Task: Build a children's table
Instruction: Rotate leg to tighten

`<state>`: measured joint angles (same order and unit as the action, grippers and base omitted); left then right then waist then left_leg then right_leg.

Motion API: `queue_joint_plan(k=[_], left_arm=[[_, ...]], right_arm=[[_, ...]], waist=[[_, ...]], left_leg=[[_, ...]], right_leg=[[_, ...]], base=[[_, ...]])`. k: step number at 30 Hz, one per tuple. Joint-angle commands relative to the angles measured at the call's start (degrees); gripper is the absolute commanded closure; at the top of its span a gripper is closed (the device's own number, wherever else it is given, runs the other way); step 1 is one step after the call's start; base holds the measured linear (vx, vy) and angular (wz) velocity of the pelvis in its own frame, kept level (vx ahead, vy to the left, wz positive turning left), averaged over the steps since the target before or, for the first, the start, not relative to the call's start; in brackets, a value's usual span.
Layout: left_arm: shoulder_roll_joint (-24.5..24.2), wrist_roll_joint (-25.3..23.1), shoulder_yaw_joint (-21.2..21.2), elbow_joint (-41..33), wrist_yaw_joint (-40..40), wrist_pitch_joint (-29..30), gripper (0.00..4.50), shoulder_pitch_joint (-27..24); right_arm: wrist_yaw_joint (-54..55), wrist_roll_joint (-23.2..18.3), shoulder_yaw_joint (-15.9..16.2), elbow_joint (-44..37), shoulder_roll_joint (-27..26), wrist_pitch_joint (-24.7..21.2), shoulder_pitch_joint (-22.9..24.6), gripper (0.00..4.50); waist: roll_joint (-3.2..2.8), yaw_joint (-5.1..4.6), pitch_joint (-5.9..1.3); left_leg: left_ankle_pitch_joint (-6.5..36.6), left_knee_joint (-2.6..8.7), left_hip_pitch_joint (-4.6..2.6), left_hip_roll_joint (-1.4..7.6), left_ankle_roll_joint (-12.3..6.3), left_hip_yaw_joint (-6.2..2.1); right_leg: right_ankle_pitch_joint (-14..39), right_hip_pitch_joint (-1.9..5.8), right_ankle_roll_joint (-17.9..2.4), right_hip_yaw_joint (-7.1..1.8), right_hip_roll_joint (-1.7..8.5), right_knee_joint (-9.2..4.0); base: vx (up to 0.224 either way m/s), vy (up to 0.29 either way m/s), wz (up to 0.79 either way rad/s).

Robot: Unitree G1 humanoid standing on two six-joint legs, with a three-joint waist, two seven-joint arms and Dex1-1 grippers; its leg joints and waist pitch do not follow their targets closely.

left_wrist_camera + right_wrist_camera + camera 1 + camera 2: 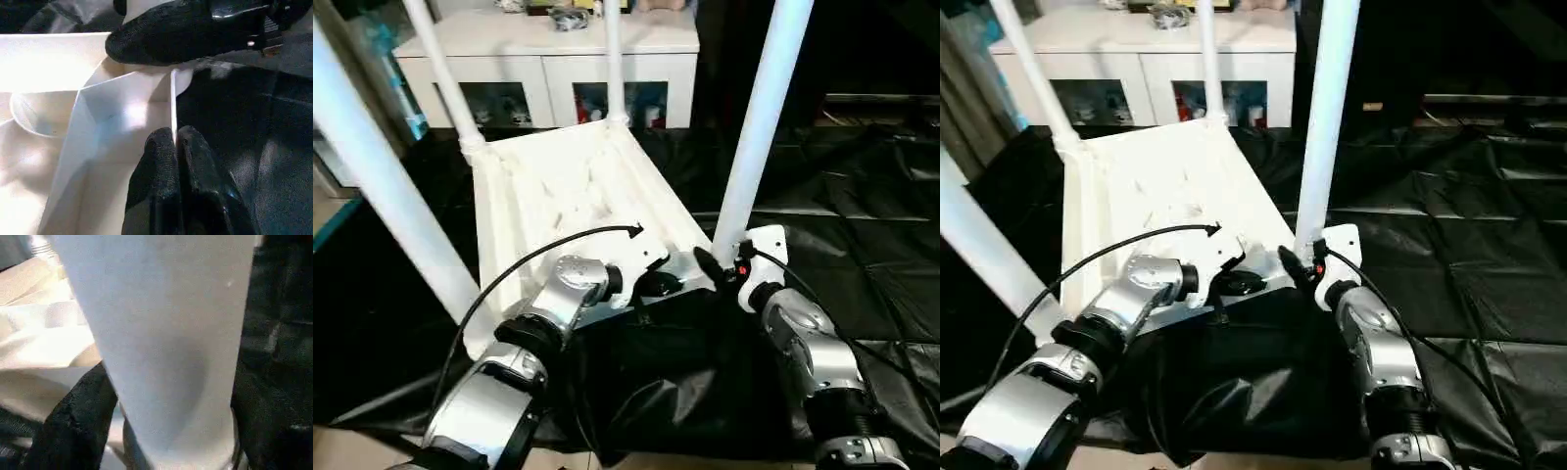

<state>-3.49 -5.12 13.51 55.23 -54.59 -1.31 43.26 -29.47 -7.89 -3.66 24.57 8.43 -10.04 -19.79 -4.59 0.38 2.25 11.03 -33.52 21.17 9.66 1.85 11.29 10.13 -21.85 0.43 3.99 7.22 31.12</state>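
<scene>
The left pincer (175, 147) is pinching the upturned white table's (558, 186) thin ribbed edge; the right pincer (720, 266) is sitting spread around a smooth round leg (759, 117).

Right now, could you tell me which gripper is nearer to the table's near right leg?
Right. The right gripper sits at the leg's base, a finger either side; the left gripper pinches the table's rim beside it.
</scene>
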Motion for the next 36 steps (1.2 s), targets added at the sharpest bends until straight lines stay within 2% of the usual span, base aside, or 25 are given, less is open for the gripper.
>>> queue_joint_plan(k=[1,2,3,4,5,7,8,10,11,12,14,15,16,17,19,20,21,24,28,30,32,33,34,35,36], left_arm=[[2.30,2.04,2.07,-2.90,-4.29,-2.78,4.50,0.90],[0.79,2.54,2.31,-3.95,-8.13,-3.12,4.50,0.13],[0.72,2.57,2.32,-4.00,-8.32,-3.15,4.50,0.09],[-0.70,2.76,2.46,-4.65,-11.24,-3.45,4.50,-0.51],[-1.25,2.76,2.51,-4.82,-12.13,-3.55,4.50,-0.69],[-3.14,3.04,2.59,-5.47,-15.61,-3.24,4.50,-1.32],[-3.14,3.04,2.59,-5.47,-15.61,-3.24,4.50,-1.32],[-4.33,3.63,2.49,-5.99,-18.34,-3.28,4.50,-1.75],[-5.02,3.95,2.47,-6.30,-19.84,-3.01,4.50,-1.94],[-6.04,4.30,2.70,-6.76,-22.16,-2.78,4.50,-2.22],[-6.80,4.46,2.92,-7.05,-23.65,-2.50,4.50,-2.37],[-7.49,4.64,3.01,-7.34,-25.18,-1.92,4.50,-2.50],[-8.47,4.85,3.14,-7.74,-27.31,-1.00,4.50,-2.63],[-8.90,4.92,3.08,-7.95,-28.16,-0.82,4.50,-2.72],[-9.36,5.02,2.92,-8.18,-28.89,-0.72,4.50,-2.80],[-9.52,5.11,2.83,-8.25,-29.16,-0.59,4.50,-2.83],[-9.81,5.31,2.94,-8.57,-29.72,-0.26,4.50,-2.98],[-9.99,5.38,3.10,-8.91,-29.83,-0.12,4.50,-3.22],[-9.81,5.11,3.09,-9.53,-28.11,0.05,4.50,-3.72],[-8.50,3.91,2.20,-7.97,-22.29,-0.83,4.50,-3.24],[-8.02,3.40,1.87,-7.35,-19.90,-0.95,4.50,-2.94],[-6.09,3.09,0.10,-5.37,-12.63,-0.66,4.50,-1.73],[-5.08,3.04,-0.63,-4.74,-9.34,-0.17,4.50,-1.24],[-4.43,2.99,-1.07,-4.39,-7.23,0.19,4.50,-0.94],[-3.50,2.47,-1.20,-4.27,-4.34,0.73,4.50,-0.80]], right_arm=[[-9.46,-1.98,9.90,-0.57,-1.70,-3.25,1.38,0.76],[-14.18,-2.51,10.67,-2.34,1.01,-2.90,2.07,0.76],[-14.41,-2.55,10.69,-2.42,1.14,-2.88,2.11,0.76],[-18.99,-3.57,10.90,-4.34,3.77,-2.81,2.85,0.76],[-20.67,-4.05,10.87,-5.11,4.77,-2.87,3.15,0.76],[-26.34,-5.83,10.37,-7.33,8.04,-3.43,4.03,0.76],[-26.34,-5.83,10.37,-7.33,8.04,-3.43,4.03,0.76],[-29.56,-6.57,9.95,-8.45,10.13,-3.50,4.58,0.76],[-30.86,-6.67,9.63,-8.71,11.21,-3.14,4.78,0.76],[-32.25,-7.03,9.28,-8.83,12.54,-3.16,4.92,0.76],[-33.31,-7.39,9.18,-8.91,13.54,-3.13,5.03,0.76],[-34.79,-7.93,9.05,-9.29,14.53,-3.59,5.25,0.76],[-36.82,-8.73,8.93,-10.02,15.82,-4.41,5.60,0.76],[-37.88,-9.26,8.92,-10.45,16.37,-5.12,5.75,0.76],[-39.16,-9.75,8.90,-10.81,16.97,-5.75,5.89,1.01],[-39.27,-9.79,8.83,-10.74,17.02,-5.81,5.85,1.01],[-39.39,-10.17,8.68,-10.63,17.01,-6.27,5.83,1.21],[-39.59,-10.60,8.94,-11.02,16.89,-6.73,6.06,1.47],[-38.93,-10.88,9.86,-12.06,16.30,-7.27,7.24,1.71],[-35.11,-9.53,9.88,-12.13,14.58,-6.95,8.27,1.74],[-33.63,-9.02,9.75,-11.85,13.89,-6.54,8.45,1.78],[-25.99,-6.32,8.99,-9.10,10.90,-5.81,7.95,1.80],[-21.44,-4.60,8.56,-6.85,9.26,-5.10,7.34,1.82],[-18.49,-3.48,8.28,-5.33,8.19,-4.60,6.93,1.85],[-14.02,-2.52,7.48,-3.15,6.51,-4.50,6.22,1.88]], waist=[[0.93,0.30,-2.85],[0.90,0.50,-2.99],[0.95,0.65,-3.08],[1.11,0.69,-3.04],[1.24,1.14,-3.13],[1.27,2.06,-3.21],[1.11,2.56,-3.38],[1.32,3.28,-3.84],[1.32,3.86,-4.02],[1.52,4.14,-4.30],[1.37,4.57,-4.58],[1.26,4.84,-4.43],[1.31,4.95,-4.32],[1.17,5.05,-4.09],[1.10,5.06,-3.84],[1.11,5.07,-3.71],[1.05,5.01,-3.57],[1.14,4.87,-3.43],[1.37,4.78,-3.50],[1.62,4.76,-3.52],[1.58,4.73,-3.55],[1.64,4.49,-3.34],[1.74,4.29,-3.29],[1.62,4.08,-3.13],[2.01,3.68,-2.98]], left_leg=[[24.47,5.73,-0.51,2.99,-1.64,-2.00],[22.66,5.60,-0.54,3.10,-2.36,-1.80],[20.86,5.36,-0.45,3.13,-3.37,-1.53],[20.23,5.28,-0.38,3.14,-3.80,-1.40],[18.67,5.05,-0.39,3.24,-4.48,-1.32],[16.33,4.57,-0.56,3.37,-5.69,-0.88],[14.51,4.33,-0.60,3.50,-6.17,-0.78],[9.51,3.89,-0.33,3.56,-7.17,-0.80],[6.63,3.44,-0.46,3.52,-8.19,-0.66],[3.66,2.80,-0.02,3.22,-9.42,-0.68],[-0.03,2.23,0.20,3.18,-11.65,-0.75],[0.04,2.15,0.22,3.25,-12.40,-0.71],[0.84,2.19,0.23,3.31,-12.37,-0.69],[3.03,2.44,0.16,3.41,-11.75,-0.69],[6.02,2.87,0.07,3.56,-10.01,-0.76],[8.00,3.15,-0.05,3.65,-8.68,-0.77],[10.03,3.42,-0.18,3.73,-7.33,-0.79],[12.85,3.83,-0.35,3.72,-4.87,-0.82],[11.99,3.82,-0.23,3.65,-4.45,-0.83],[10.43,3.67,-0.04,3.58,-5.07,-0.80],[10.17,3.66,0.03,3.49,-5.11,-0.85],[10.95,3.74,0.03,3.40,-4.39,-0.80],[12.00,3.86,-0.17,3.32,-3.70,-0.79],[14.56,4.16,-0.33,3.17,-2.10,-1.05],[15.67,4.43,-0.15,3.15,-0.93,-1.23]], right_leg=[[19.06,1.53,-10.86,-1.34,2.02,-3.45],[16.60,1.70,-11.81,-1.41,2.00,-3.18],[14.73,1.77,-12.61,-1.49,2.04,-2.97],[14.50,1.72,-12.90,-1.52,2.08,-3.00],[14.23,1.90,-13.23,-1.49,2.06,-2.76],[12.86,1.63,-14.07,-1.74,2.08,-2.45],[10.90,1.60,-14.87,-1.76,2.10,-1.98],[5.28,1.94,-15.94,-1.67,2.06,-1.03],[1.32,1.67,-16.76,-1.73,1.92,-0.45],[-3.30,1.83,-17.34,-1.82,1.92,0.35],[-7.40,1.60,-17.68,-1.60,1.80,0.91],[-6.40,1.42,-17.85,-1.55,1.86,0.82],[-5.06,1.38,-17.78,-1.54,1.87,0.72],[-1.36,1.34,-17.44,-1.52,1.82,0.43],[3.39,1.36,-16.72,-1.54,1.80,-0.05],[5.81,1.30,-16.35,-1.61,1.77,-0.31],[7.72,1.21,-16.08,-1.70,1.80,-0.58],[10.80,1.19,-15.23,-1.85,1.83,-0.89],[10.40,1.37,-14.72,-1.95,1.97,-0.87],[8.90,1.34,-14.62,-1.93,1.93,-0.77],[9.55,1.32,-14.31,-1.90,1.99,-0.80],[11.36,1.02,-13.81,-1.95,1.96,-1.05],[12.91,0.88,-13.54,-1.95,1.97,-1.32],[17.77,0.97,-12.31,-1.85,2.07,-1.77],[20.65,1.11,-11.09,-1.83,2.17,-1.96]], base=[[0.000,0.000,0.00],[0.000,0.000,0.00],[0.053,-0.017,0.02],[0.053,-0.017,0.02],[0.060,-0.028,0.03],[0.061,-0.038,0.07],[0.062,-0.041,0.08],[0.060,-0.036,0.02],[0.051,-0.023,0.01],[0.000,0.000,0.00],[0.000,0.000,0.00],[0.000,0.000,0.00],[0.000,0.000,0.00],[0.000,0.000,0.00],[0.000,0.000,0.00],[0.000,0.000,0.00],[0.000,0.000,0.00],[0.000,0.000,0.00],[0.000,0.000,0.00],[0.000,0.000,0.00],[0.000,0.000,0.00],[0.000,0.000,0.00],[0.000,0.000,0.00],[0.000,0.000,0.00],[0.000,0.000,0.00]])
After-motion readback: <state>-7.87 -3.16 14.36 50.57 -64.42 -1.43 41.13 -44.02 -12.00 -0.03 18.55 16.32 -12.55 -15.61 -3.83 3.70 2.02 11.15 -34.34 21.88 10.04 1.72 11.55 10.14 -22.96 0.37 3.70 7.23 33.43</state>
